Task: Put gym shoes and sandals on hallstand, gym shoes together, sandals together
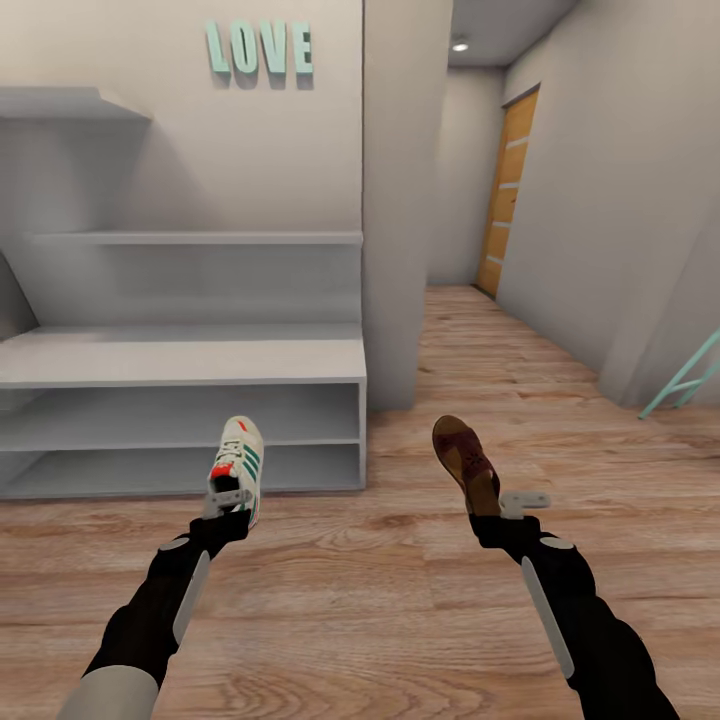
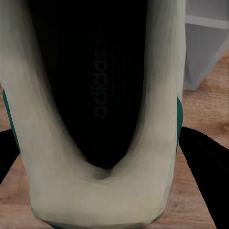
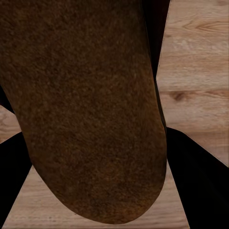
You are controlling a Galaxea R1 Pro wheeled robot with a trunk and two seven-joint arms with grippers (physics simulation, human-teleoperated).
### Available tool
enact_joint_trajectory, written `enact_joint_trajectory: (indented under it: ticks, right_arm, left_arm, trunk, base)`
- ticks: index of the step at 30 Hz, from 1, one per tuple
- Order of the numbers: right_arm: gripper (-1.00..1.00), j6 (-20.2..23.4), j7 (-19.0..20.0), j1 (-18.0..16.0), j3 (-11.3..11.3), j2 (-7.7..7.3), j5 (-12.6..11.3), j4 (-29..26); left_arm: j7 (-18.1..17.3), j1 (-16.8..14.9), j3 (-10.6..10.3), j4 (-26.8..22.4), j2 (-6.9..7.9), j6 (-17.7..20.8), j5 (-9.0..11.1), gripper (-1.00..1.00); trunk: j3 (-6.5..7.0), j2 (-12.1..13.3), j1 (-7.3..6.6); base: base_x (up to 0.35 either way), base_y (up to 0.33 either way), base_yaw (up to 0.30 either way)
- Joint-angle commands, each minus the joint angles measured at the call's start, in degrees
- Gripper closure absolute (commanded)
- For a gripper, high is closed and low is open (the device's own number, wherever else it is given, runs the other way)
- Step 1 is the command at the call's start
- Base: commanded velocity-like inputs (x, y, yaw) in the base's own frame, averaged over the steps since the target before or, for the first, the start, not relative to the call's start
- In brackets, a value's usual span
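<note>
While the left gripper (image 1: 229,497) clamps one gym shoe (image 1: 238,463) toe-up before the hallstand (image 1: 180,360), the right gripper (image 1: 500,503) seemingly pinches one sandal (image 1: 465,462), lengthwise upward, above the corridor floor (image 1: 400,570).

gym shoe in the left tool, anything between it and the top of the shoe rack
Nothing visible does. The gym shoe hangs in the left tool just before the shoe rack, whose flat top is bare; it sits above the shoe.
</note>
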Motion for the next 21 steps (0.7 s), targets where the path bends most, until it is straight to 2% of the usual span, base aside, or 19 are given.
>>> enact_joint_trajectory:
  ticks: [1,4,8,14,17,21]
  right_arm:
    - [1.0,0.3,0.0,0.0,0.0,0.0,-0.1,-0.1]
    - [1.0,0.3,-0.1,0.0,0.0,0.0,0.0,-0.1]
    - [1.0,0.3,-0.1,0.0,-0.1,0.0,0.0,-0.1]
    - [1.0,0.3,-0.1,0.0,-0.1,0.0,0.0,-0.1]
    - [1.0,0.3,-0.1,0.0,-0.4,-0.06,0.0,-0.1]
    - [1.0,0.3,-0.1,0.0,-0.6,-0.08,0.0,-0.1]
  left_arm:
    - [-0.3,0.0,0.2,-0.1,-0.06,0.4,0.1,1.0]
    - [-0.3,0.0,0.2,-0.1,-0.05,0.4,0.0,1.0]
    - [-0.3,0.0,0.0,0.0,-0.11,0.4,-0.6,1.0]
    - [-0.3,0.0,-0.1,0.3,-0.18,0.6,-1.8,1.0]
    - [-0.3,0.1,-0.1,0.4,-0.15,2.6,-2.1,1.0]
    - [-0.4,0.0,-0.1,0.2,-0.16,7.0,-2.3,1.0]
  trunk:
    - [-0.06,0.0,-0.01]
    - [-0.06,0.0,-0.01]
    - [-0.06,0.0,-0.01]
    - [-0.06,0.0,-0.01]
    - [-0.06,0.0,-0.01]
    - [-0.06,0.0,-0.01]
  base:
    - [0.0,0.293,0.0]
    - [0.0,0.234,0.0]
    - [0.0,0.065,-0.017]
    - [0.0,0.009,-0.201]
    - [0.0,0.001,-0.062]
    - [0.0,0.0,-0.015]
